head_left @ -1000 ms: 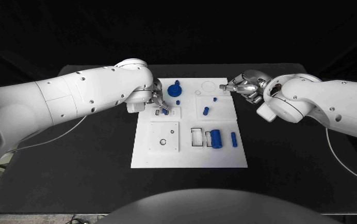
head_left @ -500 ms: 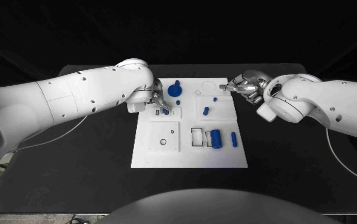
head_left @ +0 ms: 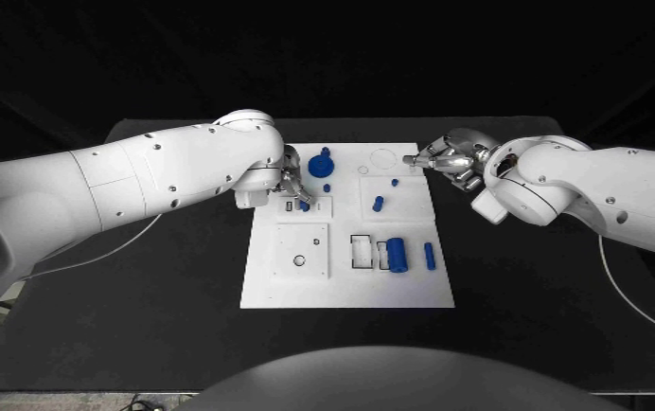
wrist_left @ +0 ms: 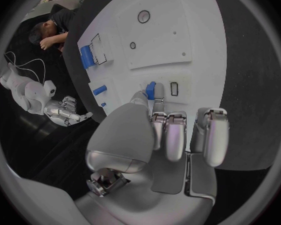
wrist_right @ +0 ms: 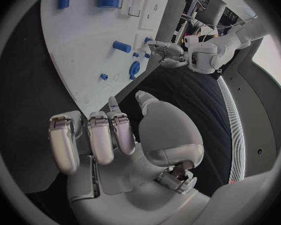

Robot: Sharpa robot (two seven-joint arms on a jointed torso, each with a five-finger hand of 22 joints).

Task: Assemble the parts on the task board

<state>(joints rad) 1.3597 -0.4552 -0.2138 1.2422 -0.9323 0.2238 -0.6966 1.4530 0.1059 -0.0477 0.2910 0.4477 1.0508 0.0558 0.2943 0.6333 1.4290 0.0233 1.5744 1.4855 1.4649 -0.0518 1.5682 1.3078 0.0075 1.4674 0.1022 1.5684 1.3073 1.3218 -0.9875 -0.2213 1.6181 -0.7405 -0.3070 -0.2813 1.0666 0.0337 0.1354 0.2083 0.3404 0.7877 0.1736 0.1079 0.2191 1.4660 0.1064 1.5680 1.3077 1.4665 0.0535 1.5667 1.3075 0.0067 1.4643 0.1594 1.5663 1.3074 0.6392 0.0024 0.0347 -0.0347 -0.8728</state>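
Task board (head_left: pixel 346 283) — left hand (wrist_left: pixel 159 130) pinches blue part (wrist_left: pixel 150 89).

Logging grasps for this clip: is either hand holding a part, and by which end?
The left hand pinches a small blue part by its near end, at the task board. The right hand holds nothing.

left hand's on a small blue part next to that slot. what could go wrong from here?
1. The left hand pinches the small blue part only at its fingertips beside the small rectangular slot; it may tilt or slip.
2. The hand partly hides that spot from the head camera, so alignment is hard to check.
3. The right hand hovers at the white task board edge; it might nudge it.
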